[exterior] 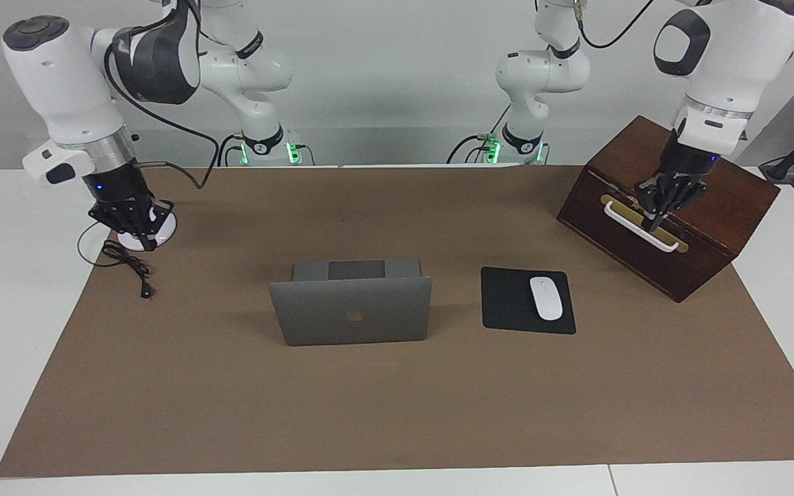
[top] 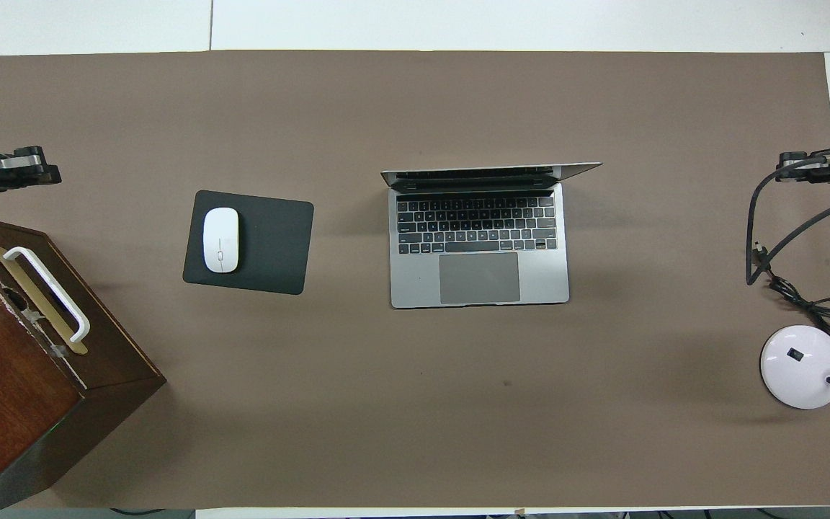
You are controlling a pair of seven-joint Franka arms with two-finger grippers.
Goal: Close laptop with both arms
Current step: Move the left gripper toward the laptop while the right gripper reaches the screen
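My right gripper (exterior: 136, 233), fingers closed on nothing, hangs well to the side of the white lamp base (exterior: 146, 236). The laptop (exterior: 352, 309) stands open between my grippers, well apart from both. My left gripper (exterior: 653, 218), closed and empty, is at the wooden box (exterior: 673, 227). Nothing is done yet

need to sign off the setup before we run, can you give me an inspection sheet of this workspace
surface: brown mat on a white table.
job's things: laptop open, lid upright, mid-mat, untouched.
clutter: mouse on black mouse pad; wooden box with white handle; white lamp base.
grippers: left gripper shut, beside the box; right gripper shut, well to the side of the lamp base.
cables: black cord coiled beside the lamp base.
surroundings: plain wall; arm bases with green lights.
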